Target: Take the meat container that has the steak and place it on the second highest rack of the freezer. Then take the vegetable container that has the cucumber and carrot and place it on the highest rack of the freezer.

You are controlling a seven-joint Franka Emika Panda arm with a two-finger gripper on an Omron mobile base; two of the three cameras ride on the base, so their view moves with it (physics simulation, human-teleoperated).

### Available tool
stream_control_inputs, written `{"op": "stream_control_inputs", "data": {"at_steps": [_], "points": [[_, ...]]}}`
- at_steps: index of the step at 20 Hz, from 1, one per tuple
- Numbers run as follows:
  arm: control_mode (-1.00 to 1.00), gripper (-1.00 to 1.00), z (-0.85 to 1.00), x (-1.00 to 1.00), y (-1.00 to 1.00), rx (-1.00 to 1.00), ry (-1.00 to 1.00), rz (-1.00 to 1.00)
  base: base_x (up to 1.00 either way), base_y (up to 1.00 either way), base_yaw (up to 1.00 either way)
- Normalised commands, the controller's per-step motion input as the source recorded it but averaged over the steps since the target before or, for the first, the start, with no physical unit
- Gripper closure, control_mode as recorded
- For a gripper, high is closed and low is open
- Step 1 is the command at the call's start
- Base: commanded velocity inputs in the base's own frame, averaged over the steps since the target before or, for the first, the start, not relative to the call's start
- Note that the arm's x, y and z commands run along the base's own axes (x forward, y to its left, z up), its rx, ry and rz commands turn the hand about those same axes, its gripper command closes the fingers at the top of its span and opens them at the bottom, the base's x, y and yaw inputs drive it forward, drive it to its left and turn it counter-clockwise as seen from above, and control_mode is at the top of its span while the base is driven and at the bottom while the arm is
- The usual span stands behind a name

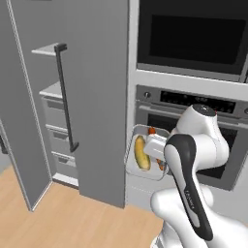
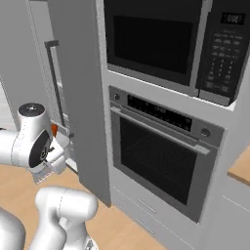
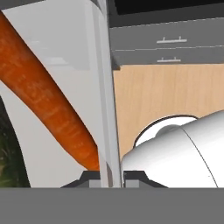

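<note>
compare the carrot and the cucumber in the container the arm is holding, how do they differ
In the left base view the cucumber is pale yellow-green, while the carrot is orange. The cucumber lies open to view along the container, while the carrot is mostly hidden behind the hand there. In the hand view the carrot runs right beside the wall that the jaws clamp; the cucumber sits farther from it. Both are long vegetables lying in the same tilted container.

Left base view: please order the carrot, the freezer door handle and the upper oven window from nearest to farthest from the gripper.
1. carrot: inside the held container, beside the gripper.
2. freezer door handle: far left.
3. upper oven window: high above.
</note>
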Motion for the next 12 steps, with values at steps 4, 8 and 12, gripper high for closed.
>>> {"op": "stream_control_inputs", "data": {"at_steps": [4,8,12], "points": [[1.0,1.0,0.0,0.0,0.0,0.0,0.0,0.0,1.0,1.0,-0.03],[1.0,1.0,0.0,0.0,0.0,0.0,0.0,0.0,0.98,1.0,-0.05],[1.0,1.0,0.0,0.0,0.0,0.0,0.0,0.0,0.97,1.0,-0.15]]}}
